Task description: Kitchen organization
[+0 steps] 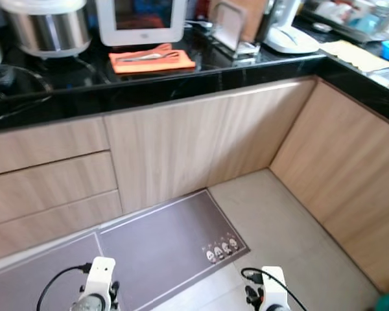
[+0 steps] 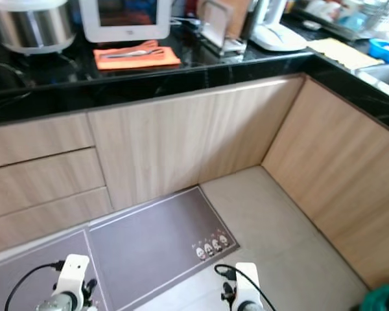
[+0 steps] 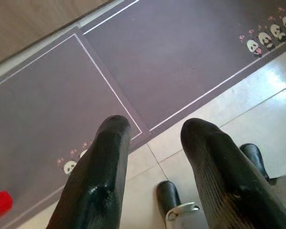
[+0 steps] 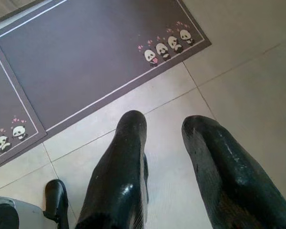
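With the left gripper [image 3: 152, 162] and right gripper [image 4: 164, 162] hanging open and empty, the far surface [image 1: 181, 81] should be neared slowly.

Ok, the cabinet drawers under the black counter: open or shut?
Shut. The drawers sit flush with the neighbouring cabinet door, with only thin seams between the fronts and nothing pulled out over the floor mat.

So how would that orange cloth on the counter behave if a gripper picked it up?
The orange cloth lies flat and folded on the black counter, so it would probably sag and unfold when lifted. It looks thin, so likely light. The metal utensil resting on it would probably slide off.
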Robot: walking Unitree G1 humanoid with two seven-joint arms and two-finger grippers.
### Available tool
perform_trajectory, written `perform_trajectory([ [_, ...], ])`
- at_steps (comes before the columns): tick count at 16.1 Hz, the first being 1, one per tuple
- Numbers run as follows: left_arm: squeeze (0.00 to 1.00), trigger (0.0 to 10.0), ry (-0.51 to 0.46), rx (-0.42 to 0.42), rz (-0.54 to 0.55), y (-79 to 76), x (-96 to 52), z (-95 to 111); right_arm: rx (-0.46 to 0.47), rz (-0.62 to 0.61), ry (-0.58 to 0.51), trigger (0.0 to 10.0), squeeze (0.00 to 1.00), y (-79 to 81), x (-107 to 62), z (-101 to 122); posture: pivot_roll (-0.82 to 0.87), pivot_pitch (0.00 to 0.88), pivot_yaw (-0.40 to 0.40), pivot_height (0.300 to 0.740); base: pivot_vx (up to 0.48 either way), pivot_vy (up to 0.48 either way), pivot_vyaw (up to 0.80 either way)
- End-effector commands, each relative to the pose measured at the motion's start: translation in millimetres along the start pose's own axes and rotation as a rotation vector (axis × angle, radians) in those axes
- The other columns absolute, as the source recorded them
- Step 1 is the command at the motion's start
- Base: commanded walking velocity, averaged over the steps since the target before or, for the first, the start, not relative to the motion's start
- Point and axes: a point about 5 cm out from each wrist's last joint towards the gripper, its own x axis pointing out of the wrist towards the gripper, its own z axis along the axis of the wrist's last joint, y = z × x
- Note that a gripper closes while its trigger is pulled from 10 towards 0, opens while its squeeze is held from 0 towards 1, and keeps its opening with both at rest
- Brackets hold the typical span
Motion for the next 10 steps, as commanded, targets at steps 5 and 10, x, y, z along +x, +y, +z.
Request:
perform_trajectory([
  [5, 0.00, 10.0, -0.002, 0.021, -0.012, -4.5, 0.0, -0.7, -0.004, -0.009, 0.014, 10.0, 0.00, -5.1, -1.0, -1.8, 0.19, 0.015, -0.104, 0.740, 0.000, -0.192, -0.54],
  [10, 0.00, 10.0, 0.000, 0.044, -0.020, -6.1, 0.1, -0.9, -0.006, -0.008, 0.015, 10.0, 0.00, -5.4, -0.9, -1.5, 0.19, 0.014, -0.103, 0.740, 0.000, -0.153, -0.51],
])
